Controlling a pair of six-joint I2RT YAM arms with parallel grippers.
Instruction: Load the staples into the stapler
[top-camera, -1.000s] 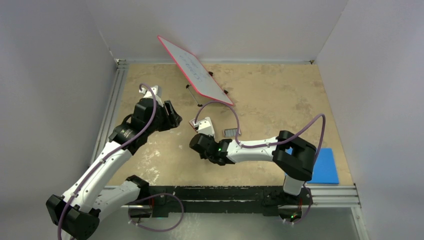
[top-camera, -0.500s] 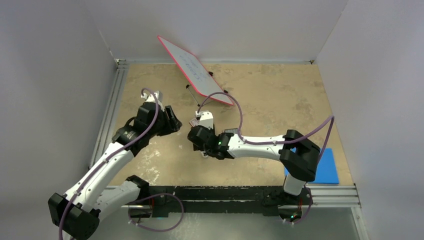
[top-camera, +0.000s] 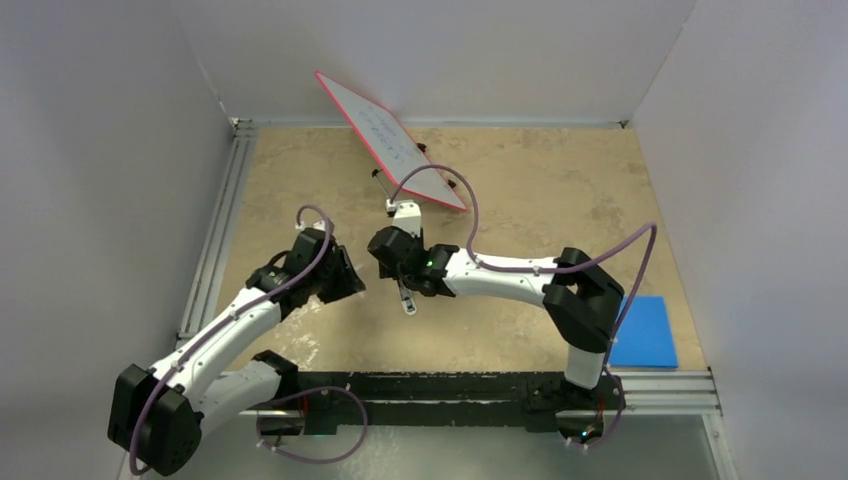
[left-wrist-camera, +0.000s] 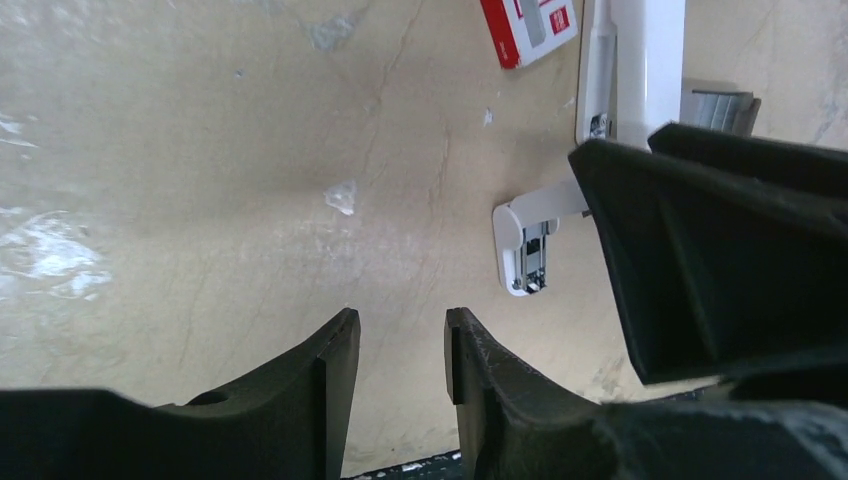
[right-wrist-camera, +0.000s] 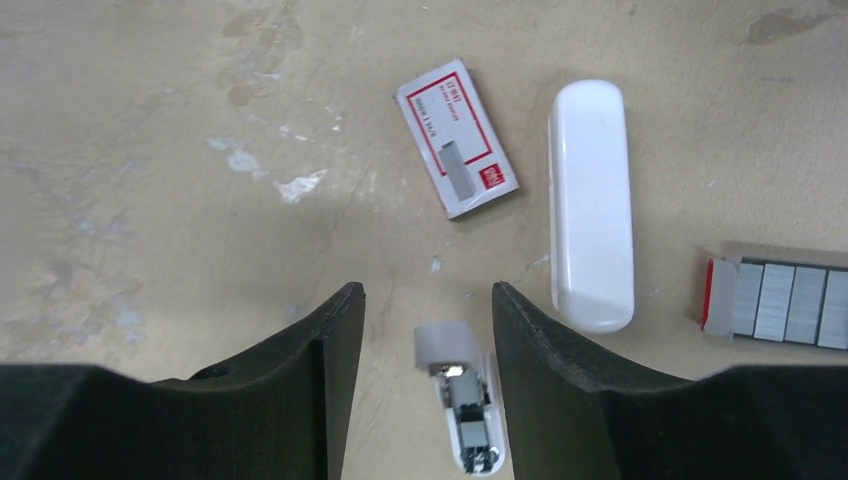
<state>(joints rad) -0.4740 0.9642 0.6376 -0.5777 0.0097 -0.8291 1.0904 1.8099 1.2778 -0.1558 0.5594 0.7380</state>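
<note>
Right tool (right-wrist-camera: 425, 295) apart, over open magazine arm (right-wrist-camera: 463, 400) of stapler (right-wrist-camera: 592, 205); centre, descend squarely, then close. Left tool (left-wrist-camera: 400, 325) apart, empty.

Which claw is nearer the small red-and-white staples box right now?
Right. The right claw is open with the small red-and-white staples box just beyond its fingertips; the left claw, also open, sits farther away, the box at its view's far edge.
</note>
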